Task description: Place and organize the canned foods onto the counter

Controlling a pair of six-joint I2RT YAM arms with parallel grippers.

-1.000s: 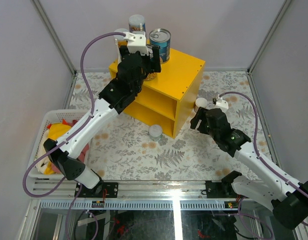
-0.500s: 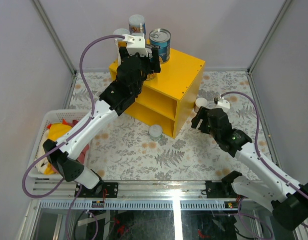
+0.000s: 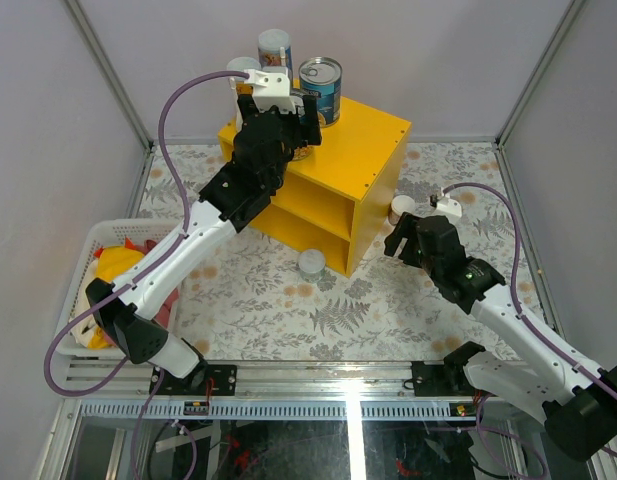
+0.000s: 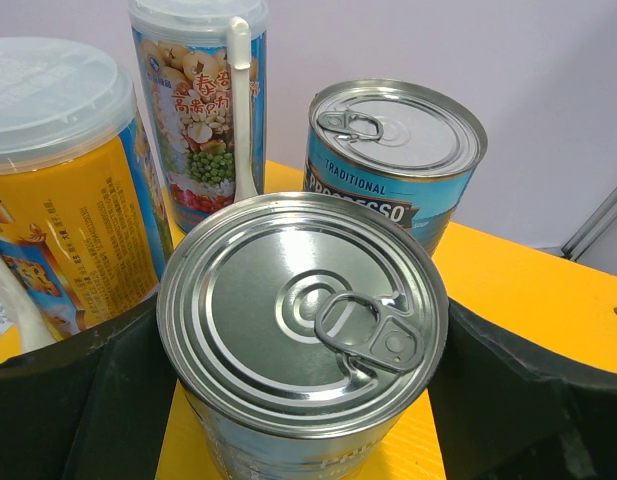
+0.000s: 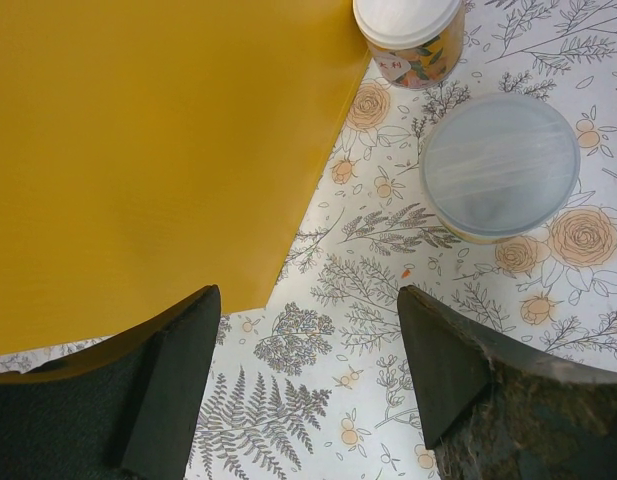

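At the far left of the big bright yellow wooden box counter [image 3: 363,140], the left gripper [image 4: 300,400] has its jaws open on either side of an upright steel pull-tab can [image 4: 303,310], just near of a blue-labelled steel can [image 4: 393,160] standing on the flat top. To the right, low over the floral mat [image 3: 288,310] beside the counter's right wall, the right gripper [image 5: 306,320] hangs with jaws apart and nothing between them. A wide upright can with a translucent lid [image 5: 500,165] stands just beyond and to the right of that gap, so the right arm, much the nearer, likely needs to shift right and forward to straddle it.
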